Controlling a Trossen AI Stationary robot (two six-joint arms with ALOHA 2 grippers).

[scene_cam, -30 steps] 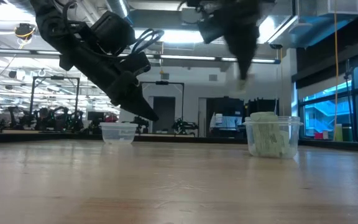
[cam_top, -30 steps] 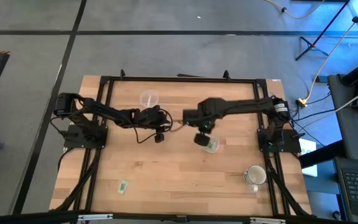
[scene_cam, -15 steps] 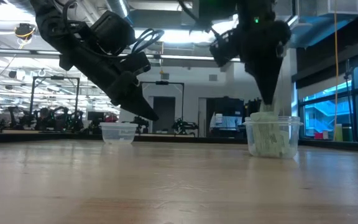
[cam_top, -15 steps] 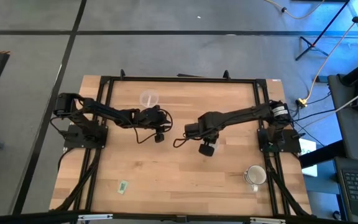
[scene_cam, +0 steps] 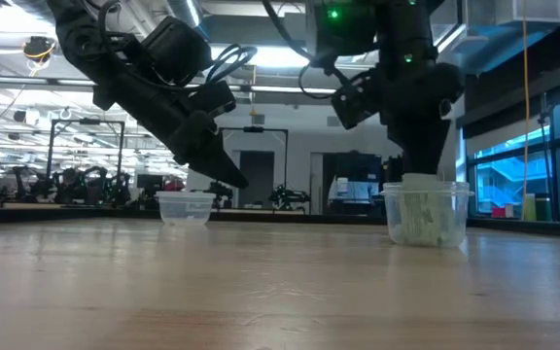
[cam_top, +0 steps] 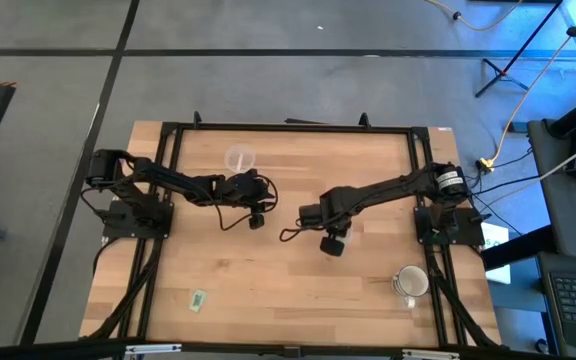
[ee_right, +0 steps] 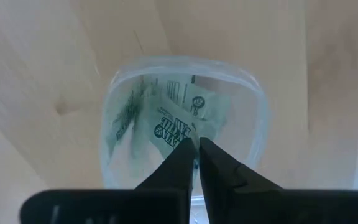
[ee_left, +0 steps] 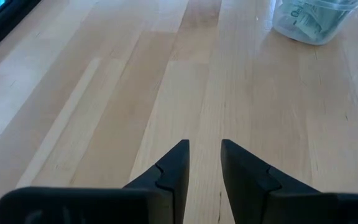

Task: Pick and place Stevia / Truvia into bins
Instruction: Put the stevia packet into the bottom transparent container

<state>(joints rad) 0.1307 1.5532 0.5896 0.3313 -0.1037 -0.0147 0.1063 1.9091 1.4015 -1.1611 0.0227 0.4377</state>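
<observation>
Right gripper [ee_right: 197,144] is lowered into the right clear cup [ee_right: 253,99], fingers nearly pressed together among the Stevia packets [ee_right: 176,127] inside. Left gripper [ee_left: 204,149] hovers slightly spread near the far-left clear cup [cam_top: 240,158]. One packet [cam_top: 199,298] lies near-left

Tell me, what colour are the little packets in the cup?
Light green with white, the packets show best in the right wrist view.
</observation>
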